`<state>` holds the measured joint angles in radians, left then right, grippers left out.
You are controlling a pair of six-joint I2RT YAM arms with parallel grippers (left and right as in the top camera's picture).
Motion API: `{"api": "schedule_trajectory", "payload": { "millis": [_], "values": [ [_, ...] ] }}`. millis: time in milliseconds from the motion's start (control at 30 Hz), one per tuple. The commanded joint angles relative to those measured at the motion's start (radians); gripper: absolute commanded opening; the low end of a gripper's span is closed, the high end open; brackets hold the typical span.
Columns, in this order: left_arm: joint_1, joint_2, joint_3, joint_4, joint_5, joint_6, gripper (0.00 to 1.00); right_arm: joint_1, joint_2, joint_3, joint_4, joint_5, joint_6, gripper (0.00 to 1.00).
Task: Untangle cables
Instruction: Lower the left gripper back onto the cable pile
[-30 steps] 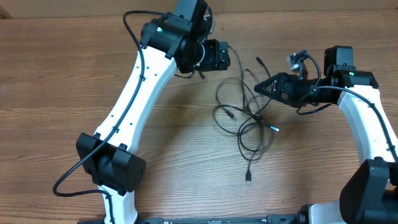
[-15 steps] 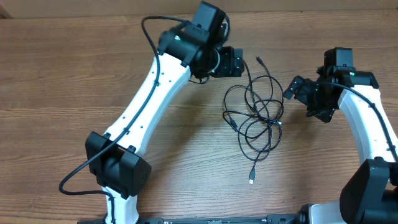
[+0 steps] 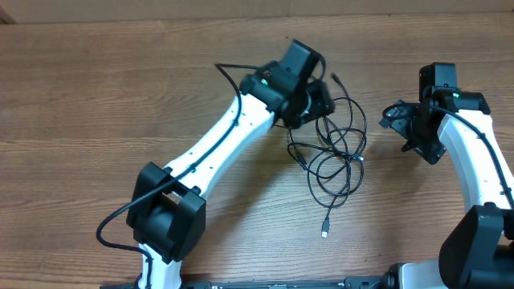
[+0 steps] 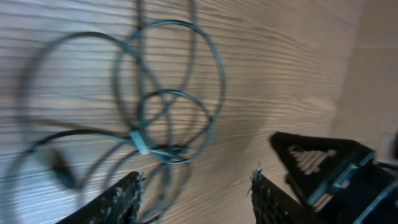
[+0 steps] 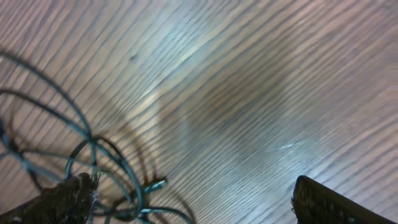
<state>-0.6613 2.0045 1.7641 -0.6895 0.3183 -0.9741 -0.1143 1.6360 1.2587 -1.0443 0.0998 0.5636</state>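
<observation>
We see our left gripper spread with nothing between its fingers. The cables lie looped just ahead, blurred and seemingly untouched. Our right gripper gapes wide, with the tangle beyond its left finger.

Overhead: bright, even, diffuse light from above; sharp except for the motion-blurred left gripper; thin cables crisp against wood table; soft, faint shadows beside arms.
Left wrist: heavy motion blur; wood grain smeared into horizontal streaks; cord loops ghosted, bluish cast; left gripper fingers dark, fuzzy-edged along bottom.
Right wrist: blurred too, grain streaked diagonally; broad pale sheen across centre of tabletop, dimmer toward lower left; right gripper fingers near-black, out of focus in bottom corners.
</observation>
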Motion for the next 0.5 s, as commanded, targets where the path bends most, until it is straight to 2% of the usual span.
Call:
{"api": "schedule_trajectory", "payload": {
  "millis": [0,100,300,400,467],
  "values": [
    [-0.047,-0.029,-0.047,0.078,0.005,-0.117,0.57,-0.02,-0.023,0.017,-0.003,0.05,0.043,1.0],
    [-0.074,-0.029,-0.082,0.133,-0.047,-0.177,0.6,-0.045,-0.023,0.017,-0.005,0.05,0.043,1.0],
    [-0.103,-0.029,-0.146,0.15,-0.067,-0.46,0.52,-0.1,-0.023,0.017,-0.006,0.035,0.043,1.0],
    [-0.109,-0.029,-0.182,0.196,-0.067,-0.586,0.52,-0.105,-0.023,0.017,-0.006,0.03,0.043,1.0],
    [-0.114,-0.028,-0.209,0.253,-0.068,-0.626,0.53,-0.105,-0.023,0.017,-0.006,0.03,0.043,1.0]
  ]
}}
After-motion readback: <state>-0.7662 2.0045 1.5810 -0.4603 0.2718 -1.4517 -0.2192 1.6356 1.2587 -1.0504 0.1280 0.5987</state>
